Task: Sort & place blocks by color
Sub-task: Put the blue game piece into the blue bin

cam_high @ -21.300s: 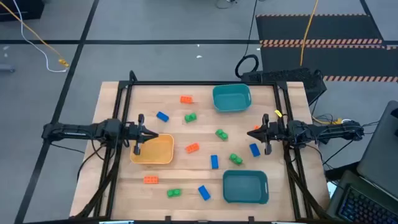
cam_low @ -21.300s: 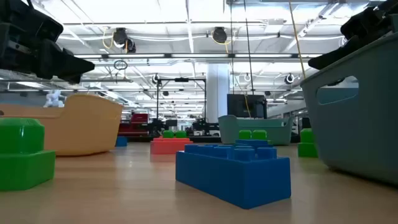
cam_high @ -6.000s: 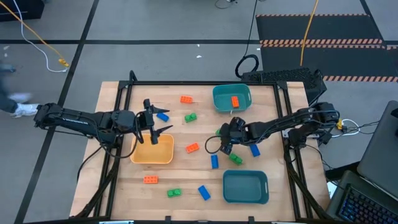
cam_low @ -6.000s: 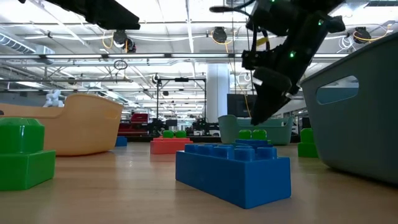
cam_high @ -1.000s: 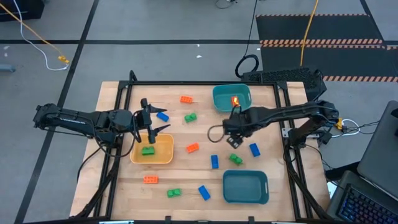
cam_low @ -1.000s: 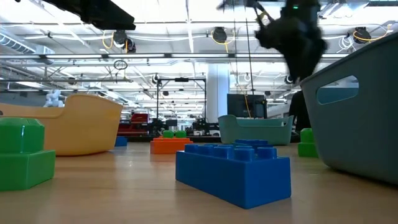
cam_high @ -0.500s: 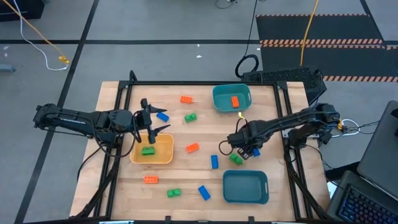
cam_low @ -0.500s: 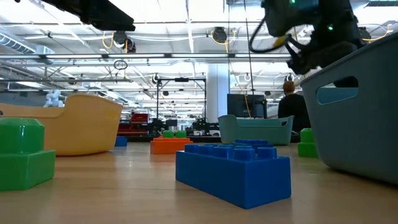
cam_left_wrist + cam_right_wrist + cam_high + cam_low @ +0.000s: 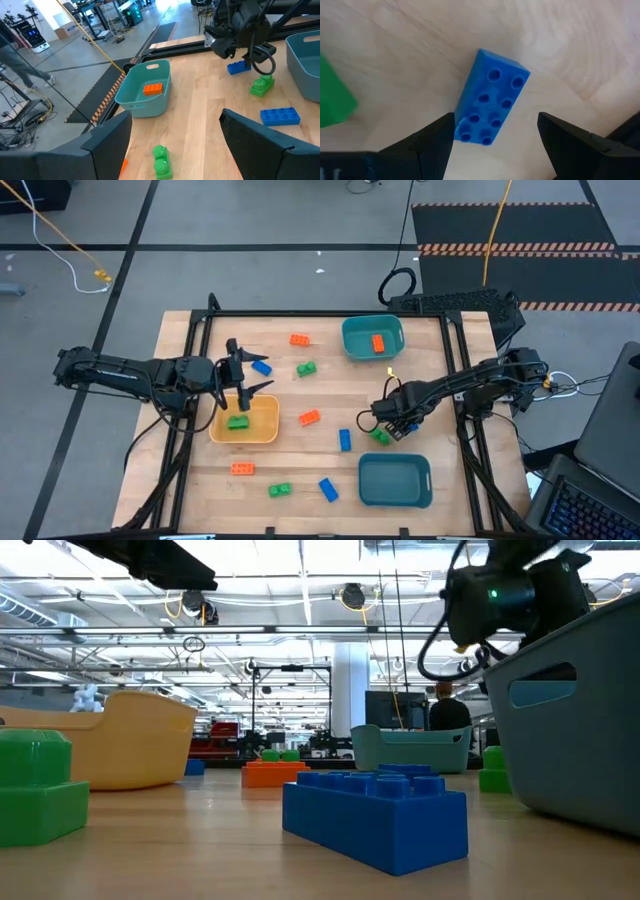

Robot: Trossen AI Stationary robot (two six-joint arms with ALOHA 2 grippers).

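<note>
Right of centre in the high view, your right gripper (image 9: 398, 423) hangs just over a blue block (image 9: 491, 98), fingers spread and empty; the right wrist view shows that block lying studs-up on the wood between the two dark fingers (image 9: 432, 145), so the approach looks lined up to straddle it. A green block (image 9: 379, 436) sits just beside it, toward the lower teal tray (image 9: 395, 498), close enough that you could nudge it on closing. Left of centre, your left gripper (image 9: 243, 385) waits with fingers wide and nothing in them at the upper edge of the yellow tray (image 9: 268, 432), which holds one green block (image 9: 238, 421). The upper teal tray (image 9: 352, 340) holds one orange block (image 9: 378, 343), so each colour seems to have its own tray, with blue likely meant for the lower teal one. Other blocks lie loose across the table (image 9: 330, 380), among them an orange one (image 9: 309, 418) at centre and a blue one (image 9: 327, 489) lower down
</note>
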